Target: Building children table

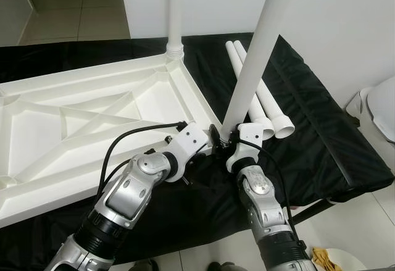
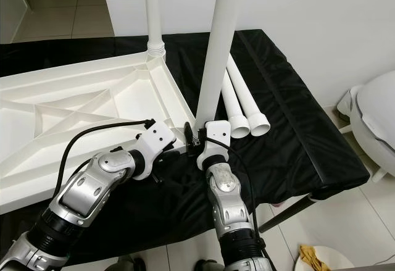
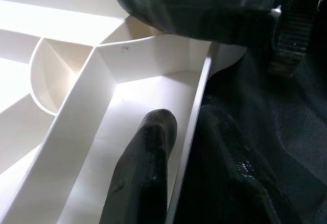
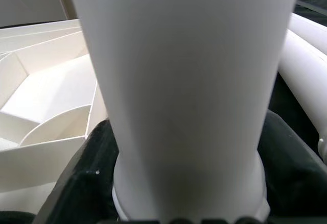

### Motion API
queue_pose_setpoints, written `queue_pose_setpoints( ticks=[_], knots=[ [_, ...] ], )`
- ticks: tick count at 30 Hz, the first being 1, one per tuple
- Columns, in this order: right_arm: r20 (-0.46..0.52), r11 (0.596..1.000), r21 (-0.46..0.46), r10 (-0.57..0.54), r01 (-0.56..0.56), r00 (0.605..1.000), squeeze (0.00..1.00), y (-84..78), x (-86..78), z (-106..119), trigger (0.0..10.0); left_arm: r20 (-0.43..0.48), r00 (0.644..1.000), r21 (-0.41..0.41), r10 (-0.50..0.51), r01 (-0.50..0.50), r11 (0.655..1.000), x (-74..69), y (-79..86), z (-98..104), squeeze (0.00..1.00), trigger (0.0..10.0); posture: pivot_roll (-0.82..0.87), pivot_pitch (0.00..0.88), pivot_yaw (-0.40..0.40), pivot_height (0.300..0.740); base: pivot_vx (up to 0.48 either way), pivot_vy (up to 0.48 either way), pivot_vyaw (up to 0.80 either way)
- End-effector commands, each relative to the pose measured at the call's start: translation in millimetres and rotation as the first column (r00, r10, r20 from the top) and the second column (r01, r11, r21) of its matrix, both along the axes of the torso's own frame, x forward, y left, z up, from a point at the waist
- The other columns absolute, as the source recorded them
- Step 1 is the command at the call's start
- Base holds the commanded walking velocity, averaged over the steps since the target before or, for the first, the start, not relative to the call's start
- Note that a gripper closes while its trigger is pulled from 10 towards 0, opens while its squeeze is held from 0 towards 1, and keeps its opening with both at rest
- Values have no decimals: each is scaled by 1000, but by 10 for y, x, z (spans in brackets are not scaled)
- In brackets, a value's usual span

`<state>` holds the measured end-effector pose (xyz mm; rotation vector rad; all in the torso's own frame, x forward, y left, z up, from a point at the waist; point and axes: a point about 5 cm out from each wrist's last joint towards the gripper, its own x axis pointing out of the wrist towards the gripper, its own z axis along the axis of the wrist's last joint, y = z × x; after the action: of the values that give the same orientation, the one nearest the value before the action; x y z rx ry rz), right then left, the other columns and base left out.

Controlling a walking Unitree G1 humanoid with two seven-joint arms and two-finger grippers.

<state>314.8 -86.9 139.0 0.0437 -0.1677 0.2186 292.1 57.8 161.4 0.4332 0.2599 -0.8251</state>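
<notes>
both end effectors meet at my tabletop (image 1: pixel 74 120) corner: left end effector (image 3: pixel 189 147) pinches its rim, right end effector (image 1: pixel 229 136) grasps the upright leg (image 1: pixel 253 55).

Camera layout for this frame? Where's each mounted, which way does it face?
Left, right eye: head, looking down at upside-down white plastic tabletop on black cloth; both silver arms.
Left wrist: along left hand, fingers straddling tabletop rim.
Right wrist: along right hand, facing upright white leg tube.
Shared: tabletop corner.

White wall (image 1: pixel 345 30), tiled floor (image 1: pixel 80 5), black-draped bench (image 1: pixel 321 135).
</notes>
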Motion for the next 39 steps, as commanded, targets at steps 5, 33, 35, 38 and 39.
queue_pose_setpoints(
  ticks=[5, 33, 35, 38, 39],
  knots=[
    [-24, 1000, -17, 25, -26, 999, 1000, -129, 1, -48, 10000, 57, 997, -34, -48, 50, 998, -48, -111, 124, 0, 10000, -25, 137, -17, 740, 0, 0, 0],
    [-96, 868, -180, 453, -463, 886, 0, -535, 219, -98, 2471, 65, 997, -43, -36, 39, 998, -25, -99, 163, 0, 10000, -13, 129, -14, 740, 0, 0, 0],
    [-94, 861, -178, 466, -476, 880, 0, -546, 221, -102, 0, 65, 997, -42, -36, 39, 998, -27, -91, 165, 0, 10000, -10, 129, -12, 740, 0, 0, 0],
    [-84, 858, -178, 475, -483, 876, 0, -557, 217, -98, 0, 65, 997, -40, -36, 39, 998, -28, -87, 163, 0, 10000, -12, 128, -11, 740, 0, 0, 0],
    [-84, 858, -178, 475, -483, 876, 0, -557, 217, -98, 0, 65, 997, -40, -36, 39, 998, -28, -87, 163, 0, 10000, -12, 128, -11, 740, 0, 0, 0]
  ],
)
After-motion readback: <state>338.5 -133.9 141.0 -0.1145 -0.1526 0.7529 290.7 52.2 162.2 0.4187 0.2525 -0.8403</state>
